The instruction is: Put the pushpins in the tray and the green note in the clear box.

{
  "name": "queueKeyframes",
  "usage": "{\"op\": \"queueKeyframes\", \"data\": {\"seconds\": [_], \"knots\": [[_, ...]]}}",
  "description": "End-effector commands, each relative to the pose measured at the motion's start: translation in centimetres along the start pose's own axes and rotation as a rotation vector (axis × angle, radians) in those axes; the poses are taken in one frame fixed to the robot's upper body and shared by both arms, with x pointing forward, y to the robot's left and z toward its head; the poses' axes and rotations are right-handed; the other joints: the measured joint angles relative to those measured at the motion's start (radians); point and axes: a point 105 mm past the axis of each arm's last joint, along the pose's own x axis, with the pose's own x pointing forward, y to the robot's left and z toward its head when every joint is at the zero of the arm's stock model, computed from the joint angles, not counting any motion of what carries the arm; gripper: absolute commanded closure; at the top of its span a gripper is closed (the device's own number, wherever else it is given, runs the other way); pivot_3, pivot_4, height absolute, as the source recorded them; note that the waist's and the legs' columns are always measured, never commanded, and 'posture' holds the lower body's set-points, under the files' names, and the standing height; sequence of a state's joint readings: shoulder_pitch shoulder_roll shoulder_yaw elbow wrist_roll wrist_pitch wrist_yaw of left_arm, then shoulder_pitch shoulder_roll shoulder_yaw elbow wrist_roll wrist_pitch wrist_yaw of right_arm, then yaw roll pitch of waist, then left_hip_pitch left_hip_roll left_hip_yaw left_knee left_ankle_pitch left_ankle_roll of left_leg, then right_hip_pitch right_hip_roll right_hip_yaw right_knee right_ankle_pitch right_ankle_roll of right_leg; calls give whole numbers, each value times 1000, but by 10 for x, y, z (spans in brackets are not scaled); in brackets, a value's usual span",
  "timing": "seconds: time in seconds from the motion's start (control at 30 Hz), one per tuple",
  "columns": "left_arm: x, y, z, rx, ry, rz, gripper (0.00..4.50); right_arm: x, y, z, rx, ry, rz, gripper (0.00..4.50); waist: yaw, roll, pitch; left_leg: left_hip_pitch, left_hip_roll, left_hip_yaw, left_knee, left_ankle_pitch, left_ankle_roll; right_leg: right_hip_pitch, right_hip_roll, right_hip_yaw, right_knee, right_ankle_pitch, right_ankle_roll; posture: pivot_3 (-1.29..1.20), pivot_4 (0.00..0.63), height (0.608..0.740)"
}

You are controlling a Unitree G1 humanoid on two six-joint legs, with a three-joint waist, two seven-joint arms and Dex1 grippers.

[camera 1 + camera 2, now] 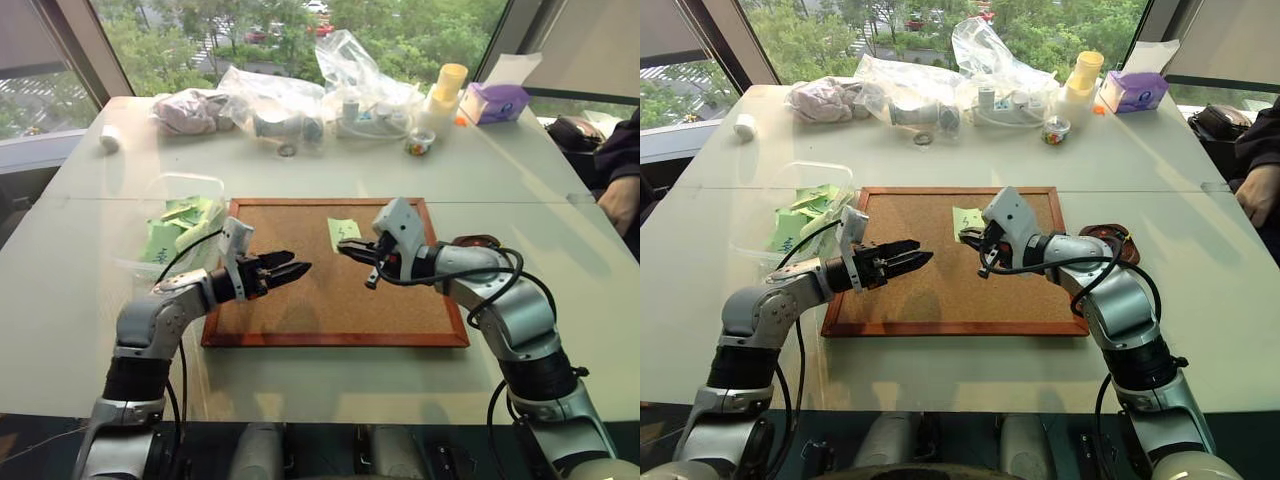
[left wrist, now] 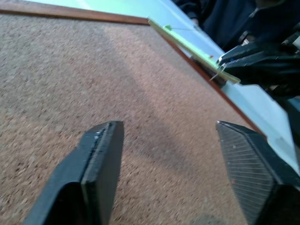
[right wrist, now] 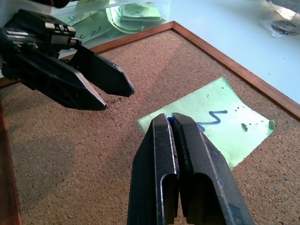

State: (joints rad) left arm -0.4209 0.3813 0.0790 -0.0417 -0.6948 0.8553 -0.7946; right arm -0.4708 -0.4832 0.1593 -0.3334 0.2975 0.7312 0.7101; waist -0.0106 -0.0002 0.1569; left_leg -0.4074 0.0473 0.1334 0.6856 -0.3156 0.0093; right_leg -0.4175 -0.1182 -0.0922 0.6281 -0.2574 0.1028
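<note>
It looks like an office or lab room on an upper floor. A large pale table [image 1: 300, 390] stands against tall windows [image 1: 200, 40], with treetops and parked cars far below outside. On the table lie a cork board [image 1: 300, 300], plastic bags [image 1: 290, 100] of supplies and a tissue box [image 1: 495, 100]; a seated person [image 1: 620, 170] is at its right edge.

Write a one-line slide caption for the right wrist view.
Right gripper shut at the corner of the green note above the cork board, left gripper open alongside.
</note>
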Motion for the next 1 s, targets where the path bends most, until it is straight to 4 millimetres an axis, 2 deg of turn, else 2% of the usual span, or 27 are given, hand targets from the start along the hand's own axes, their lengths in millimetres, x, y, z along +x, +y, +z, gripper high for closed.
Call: {"op": "queueKeyframes", "data": {"seconds": [0.03, 0.13, 0.33, 0.53, 0.63, 0.67, 0.7, 0.73, 0.83, 0.9, 1.0], "knots": [[7, -9, 22, -53, -86, -53, 33, -3, 3, 12, -45, -39, -6, 4500, -1, -2, 1, 0, 0, 0, 0, 0, 0, 0, 0, 0, 0, 0, 0, 0, 150, 740], [25, -9, 23, -162, -124, -50, 33, -4, 4, 13, -53, -45, -8, 4500, 0, -3, 2, 0, -1, 0, 0, 1, -1, 0, 1, 0, 0, 0, 0, 0, 150, 740], [47, -5, 16, -266, -132, -21, 33, -6, 8, 20, -81, -57, 1, 4500, -2, -8, 5, 0, -1, 0, 0, 2, -3, 0, 3, 0, 0, 0, 0, 0, 150, 740], [61, -3, 15, -322, -140, -10, 33, -10, 15, 30, -112, -70, 21, 4500, 0, -8, 5, 0, -1, 0, 0, 2, -4, 0, 3, 0, 0, 0, 0, 0, 150, 740], [64, -5, 16, -331, -145, -16, 827, -11, 16, 29, -115, -64, 20, 4500, 0, -8, 5, 0, -2, 0, 0, 2, -4, 0, 3, 0, 0, 0, 0, 0, 150, 740], [65, -6, 16, -333, -147, -18, 1243, -12, 16, 29, -116, -62, 18, 4500, 0, -8, 5, 0, -2, 0, 0, 3, -4, 0, 3, 0, 0, 0, 0, 0, 150, 740], [65, -6, 16, -331, -148, -19, 1894, -12, 16, 29, -116, -60, 15, 4500, 0, -8, 5, 0, -2, 0, 0, 3, -4, 0, 3, 0, 0, 0, 0, 0, 150, 740], [64, -7, 16, -332, -151, -24, 2150, -12, 16, 28, -116, -59, 12, 4500, 0, -8, 5, 0, -2, 0, 0, 3, -4, 0, 3, 0, 0, 0, 0, 0, 150, 740], [62, -8, 16, -323, -152, -22, 3664, -14, 14, 28, -116, -56, -3, 4500, 0, -8, 5, 0, -2, 0, 0, 3, -5, 0, 3, 0, 0, 0, 0, 0, 150, 740], [58, -8, 14, -281, -137, -11, 4487, -17, 10, 27, -114, -53, -25, 4500, 0, -8, 5, 0, -2, 0, 0, 3, -5, 0, 4, 0, 0, 0, 0, 0, 150, 740], [52, -6, 5, -220, -109, 11, 4487, -30, -2, 31, -87, -63, -96, 4500, -1, -8, 5, 0, -2, 0, 0, 3, -5, 0, 4, 0, 0, 0, 0, 0, 150, 740]]}}
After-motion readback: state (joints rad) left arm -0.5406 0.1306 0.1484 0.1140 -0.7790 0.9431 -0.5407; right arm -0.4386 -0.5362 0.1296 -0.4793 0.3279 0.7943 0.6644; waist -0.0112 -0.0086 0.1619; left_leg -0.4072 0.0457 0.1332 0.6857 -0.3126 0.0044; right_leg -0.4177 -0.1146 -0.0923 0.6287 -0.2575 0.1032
